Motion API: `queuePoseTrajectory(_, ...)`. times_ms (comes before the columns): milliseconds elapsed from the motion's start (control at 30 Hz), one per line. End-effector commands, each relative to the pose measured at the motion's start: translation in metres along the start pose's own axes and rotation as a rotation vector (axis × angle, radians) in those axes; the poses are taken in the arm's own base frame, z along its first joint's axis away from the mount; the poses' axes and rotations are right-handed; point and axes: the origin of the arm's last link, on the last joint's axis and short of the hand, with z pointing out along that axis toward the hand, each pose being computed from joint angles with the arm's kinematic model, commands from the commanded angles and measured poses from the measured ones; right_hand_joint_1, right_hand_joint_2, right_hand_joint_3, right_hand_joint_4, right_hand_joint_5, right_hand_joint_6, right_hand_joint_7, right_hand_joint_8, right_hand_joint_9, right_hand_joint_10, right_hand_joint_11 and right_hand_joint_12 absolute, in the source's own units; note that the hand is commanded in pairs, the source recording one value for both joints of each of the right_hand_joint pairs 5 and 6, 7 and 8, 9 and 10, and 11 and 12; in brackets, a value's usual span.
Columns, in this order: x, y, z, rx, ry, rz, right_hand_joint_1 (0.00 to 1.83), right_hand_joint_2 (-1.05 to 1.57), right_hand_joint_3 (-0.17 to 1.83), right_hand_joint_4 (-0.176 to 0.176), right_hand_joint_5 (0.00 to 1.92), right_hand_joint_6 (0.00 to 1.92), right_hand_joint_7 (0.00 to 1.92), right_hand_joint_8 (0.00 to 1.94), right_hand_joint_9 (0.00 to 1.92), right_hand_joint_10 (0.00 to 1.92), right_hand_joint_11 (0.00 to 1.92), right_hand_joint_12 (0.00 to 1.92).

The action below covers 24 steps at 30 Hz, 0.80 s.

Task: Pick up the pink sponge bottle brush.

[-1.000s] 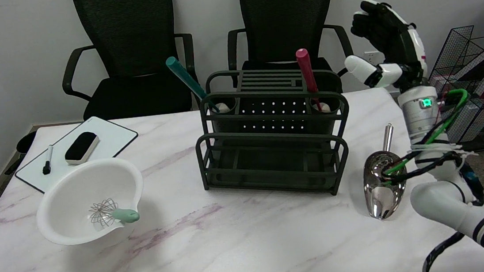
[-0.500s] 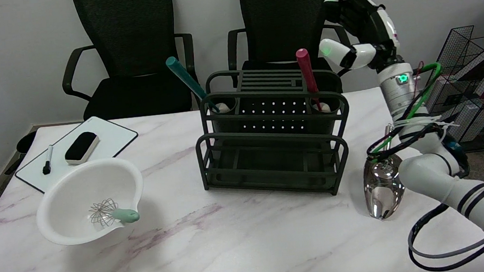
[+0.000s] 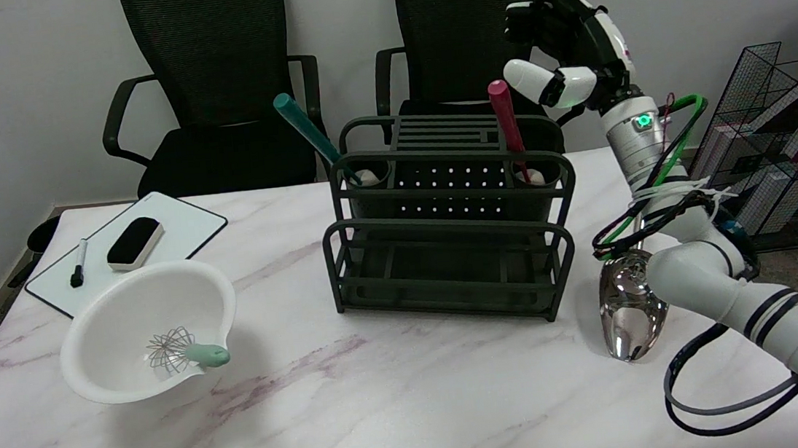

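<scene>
The pink sponge bottle brush (image 3: pixel 508 126) stands handle-up in the right-hand cup of a dark green rack (image 3: pixel 451 248), leaning slightly left; its sponge end shows white in the cup. My right hand (image 3: pixel 561 40) hovers in the air just right of and above the pink handle's tip, fingers apart, holding nothing. A small gap separates the thumb from the handle. A teal-handled brush (image 3: pixel 310 139) leans in the rack's left cup.
A shiny metal scoop (image 3: pixel 627 301) lies on the marble table right of the rack, partly behind my forearm. A white bowl (image 3: pixel 115 317) with a whisk (image 3: pixel 184 351) sits front left, a whiteboard (image 3: pixel 173 235) with eraser and marker behind it. Two black chairs stand beyond the table.
My right hand has travelled left and slightly up, from well right of the rack to beside the pink handle's top. Nothing on the table has moved.
</scene>
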Motion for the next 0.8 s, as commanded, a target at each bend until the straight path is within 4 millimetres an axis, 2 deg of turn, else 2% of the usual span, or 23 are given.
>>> queuePoseTrajectory(33, -0.008, -0.001, 0.000, -0.014, -0.024, 0.026, 1.14, 0.00, 1.06, 0.000, 0.34, 0.34, 0.63, 0.63, 0.59, 0.59, 0.61, 0.61)
queuePoseTrajectory(400, -0.001, 0.005, -0.013, -0.043, -0.010, 0.010, 1.14, 0.01, 1.07, 0.000, 0.34, 0.34, 0.63, 0.63, 0.60, 0.60, 0.62, 0.62)
queuePoseTrajectory(800, -0.014, 0.005, -0.028, -0.061, -0.045, 0.041, 1.14, 0.01, 1.07, 0.000, 0.34, 0.34, 0.64, 0.64, 0.61, 0.61, 0.63, 0.63)
